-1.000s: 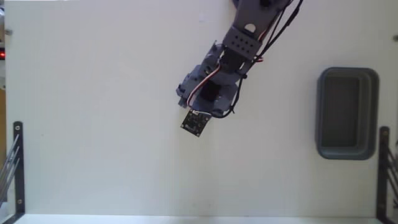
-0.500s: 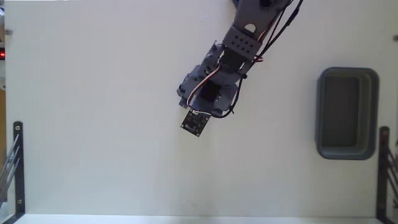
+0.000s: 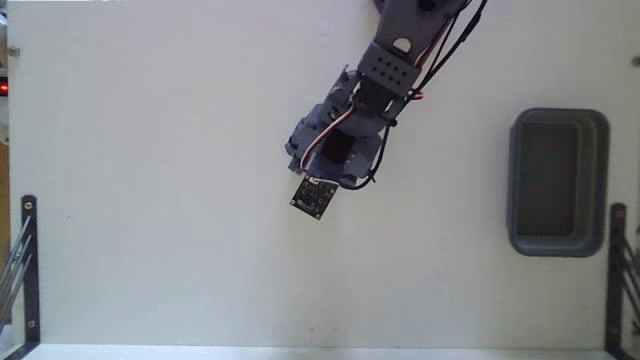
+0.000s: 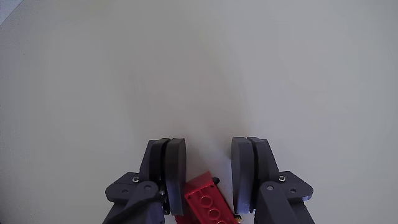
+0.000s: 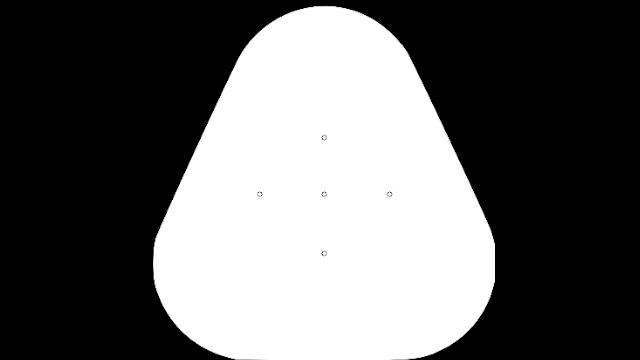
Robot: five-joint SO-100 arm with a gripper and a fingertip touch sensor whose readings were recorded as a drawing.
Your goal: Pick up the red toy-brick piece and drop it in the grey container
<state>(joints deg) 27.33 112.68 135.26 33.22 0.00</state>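
From where I stand, the arm reaches in from the top edge of the fixed view and bends down over the middle of the white table, with its wrist camera board hanging at the low end. That pose makes sense for a pickup: in the wrist view the end effector points down at the table, and the red toy-brick piece sits low between its two dark fingers, lying at a slant. The brick's left side appears to touch the left finger, while a narrow strip of table shows between it and the right finger, so the jaws look partly spread around the brick rather than pinching it; I would judge the grip is not yet made. In the fixed view the brick is hidden under the arm. The grey container lies well apart, near the right edge of the fixed view, nothing visible inside it, so the carry across looks to be ahead.
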